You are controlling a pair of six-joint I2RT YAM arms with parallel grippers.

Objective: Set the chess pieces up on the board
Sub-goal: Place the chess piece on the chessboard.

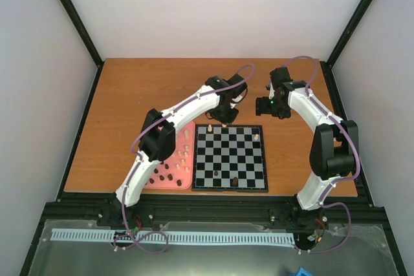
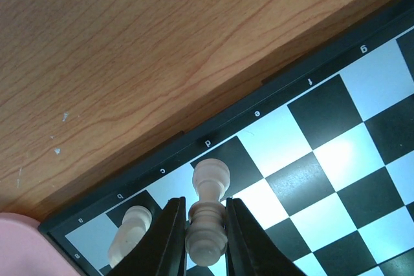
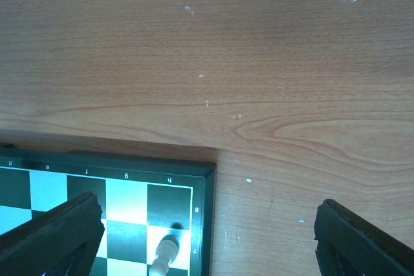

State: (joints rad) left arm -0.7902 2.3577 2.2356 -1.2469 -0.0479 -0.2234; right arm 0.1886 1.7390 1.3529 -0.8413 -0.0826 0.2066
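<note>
Step in hand: as I judge it, placing one cream chess piece [image 2: 207,214] on the far row of the board [image 1: 230,159].
Left tool [image 2: 204,203]: the two fingers are clamped on this piece from both sides, above the dark square of the file marked d.
Contact: I cannot tell if the foot of the piece rests on the square or hangs just above it.
Neighbour piece [image 2: 129,234]: also cream, it stands just beside the left finger, near the corner of the board.
Right tool [image 3: 210,208]: the fingers are wide apart and hold nothing. It hovers over the desk [image 1: 149,88] at the far right corner of the board, where a cream pawn-like piece [image 3: 167,254] stands in the h file.
Pink tray [image 1: 187,183]: it lies left of the board and carries many cream and dark pieces, so the task seems near its beginning.
How to do it well: lower the piece straight down until the foot sits flat in the middle of the square. Then part the fingers only a little and evenly, and lift vertically.
Risk: a sideways retreat could tip the small piece — or push over the neighbour piece.
</note>
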